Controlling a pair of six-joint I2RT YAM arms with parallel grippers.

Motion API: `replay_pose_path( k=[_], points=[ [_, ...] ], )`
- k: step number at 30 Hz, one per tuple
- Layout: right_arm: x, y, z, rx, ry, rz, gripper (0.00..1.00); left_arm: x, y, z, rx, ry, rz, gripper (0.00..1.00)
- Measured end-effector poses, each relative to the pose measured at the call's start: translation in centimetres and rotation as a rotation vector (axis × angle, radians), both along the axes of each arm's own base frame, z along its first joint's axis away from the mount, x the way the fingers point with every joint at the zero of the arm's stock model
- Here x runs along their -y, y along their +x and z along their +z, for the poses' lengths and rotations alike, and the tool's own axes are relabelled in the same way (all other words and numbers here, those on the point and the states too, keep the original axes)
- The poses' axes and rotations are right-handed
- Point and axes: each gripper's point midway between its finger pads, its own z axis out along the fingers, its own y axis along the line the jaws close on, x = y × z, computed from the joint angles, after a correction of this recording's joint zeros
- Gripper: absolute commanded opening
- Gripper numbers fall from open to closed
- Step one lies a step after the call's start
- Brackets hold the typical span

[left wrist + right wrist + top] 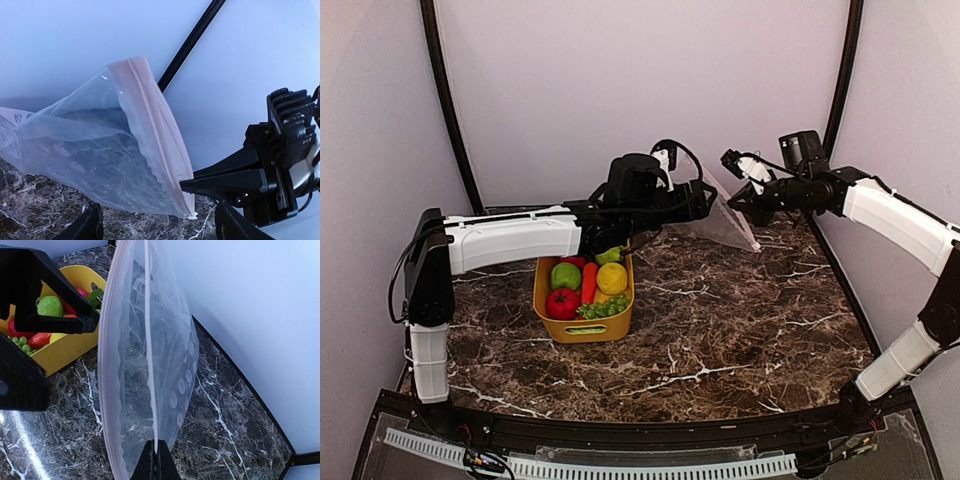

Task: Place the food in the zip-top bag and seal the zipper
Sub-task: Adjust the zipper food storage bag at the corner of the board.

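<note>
Holding up an empty bag, nothing packed yet
Food (585, 285) all lies in the tub (582, 331); farther back, the right gripper (155, 462) pinches the zipper (160, 135), hanging the bag (730, 222), while the left gripper (703, 203) gapes, gripping nothing. Filling and sealing remain.

From above, the left arm (520, 238) covered the far end of the yellow tub (582, 330) and part of the zip-top bag (730, 225). In the left wrist view, the bottom edge cut off the fingers of the left gripper (160, 222). In the right wrist view, the bag ran off the top, and the left gripper's dark body at upper left hid much of the food (50, 306).
</note>
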Motion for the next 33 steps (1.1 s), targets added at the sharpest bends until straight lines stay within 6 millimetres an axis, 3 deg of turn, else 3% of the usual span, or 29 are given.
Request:
replay_pose_path(
  k=[6,20,27,33],
  points=[
    [-0.7,0.4,-0.5,0.016,-0.047,-0.039,0.0,0.9,1.0,-0.7,-0.085,-0.043,0.035,0.63],
    [-3.1,-0.5,-0.7,0.022,-0.064,-0.021,0.0,0.6,1.9,-4.7,-0.234,-0.038,0.126,0.53],
    [-4.2,-1.1,-0.5,0.025,-0.057,0.002,0.0,0.5,2.3,-4.3,-0.239,-0.053,0.151,0.41],
    [-4.9,-1.6,-0.5,0.027,-0.06,0.002,0.0,-0.3,2.6,-4.8,-0.256,-0.04,0.201,0.23]
  ],
)
